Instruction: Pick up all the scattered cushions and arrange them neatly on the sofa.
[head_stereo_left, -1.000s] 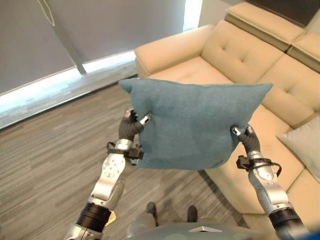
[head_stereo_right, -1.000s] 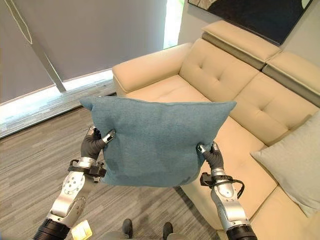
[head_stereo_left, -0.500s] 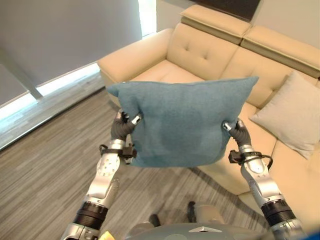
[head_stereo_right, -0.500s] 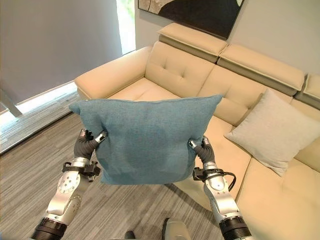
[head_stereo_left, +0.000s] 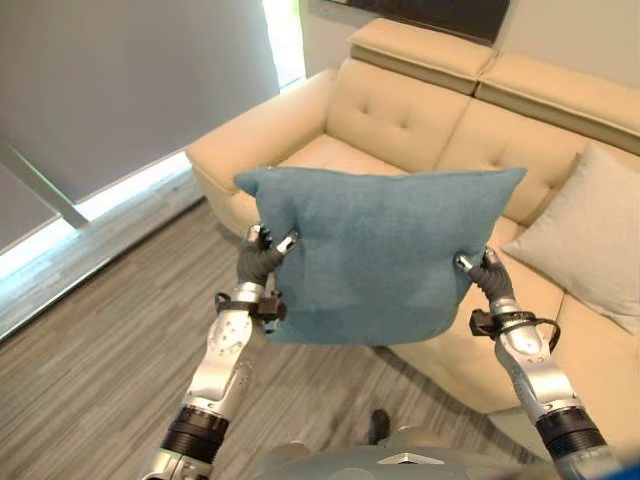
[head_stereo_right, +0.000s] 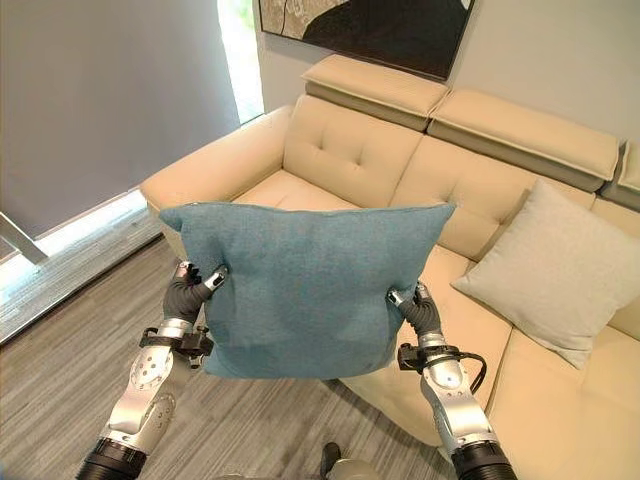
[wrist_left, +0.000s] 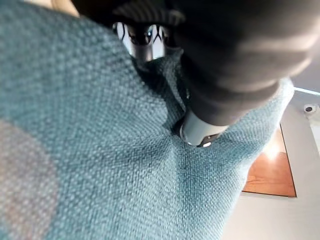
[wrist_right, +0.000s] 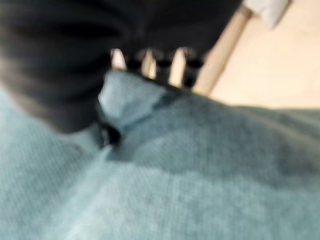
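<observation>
teal cushion (head_stereo_right: 305, 285): held up in the air between both hands, upright, flat face toward the camera. Hangs in front of the sofa's front edge and covers part of the seat behind it. Not touching the sofa as far as the eye views show.
left hand (head_stereo_left: 262, 256): clamped on the teal cushion's left edge, about mid-height. Thumb on the near face, fingers wrapped behind the edge. Left wrist view shows the thumb tip (wrist_left: 199, 134) dug into the weave, fabric puckered around it.
right hand (head_stereo_right: 418, 309): clamped on the teal cushion's right edge, a bit lower than the left hand. Right wrist view shows the fingers (wrist_right: 148, 63) curled over a bunched fold of teal fabric.
sofa (head_stereo_right: 350, 160): cream, tufted back, raised headrest pads on top, armrest at its left end. Sits behind and to the right of the teal cushion.
grey cushion (head_stereo_right: 545, 270): on the sofa seat, leaning against the backrest, to the right of the teal cushion and apart from it.
floor (head_stereo_left: 110, 330): grey wood-look planks, left of the sofa and below the teal cushion.
window blind (head_stereo_right: 90, 90): grey, down, on the wall left of the sofa's armrest. Bright strip of light along its bottom edge.
wall art (head_stereo_right: 370, 28): dark framed picture on the wall directly above the sofa back.
</observation>
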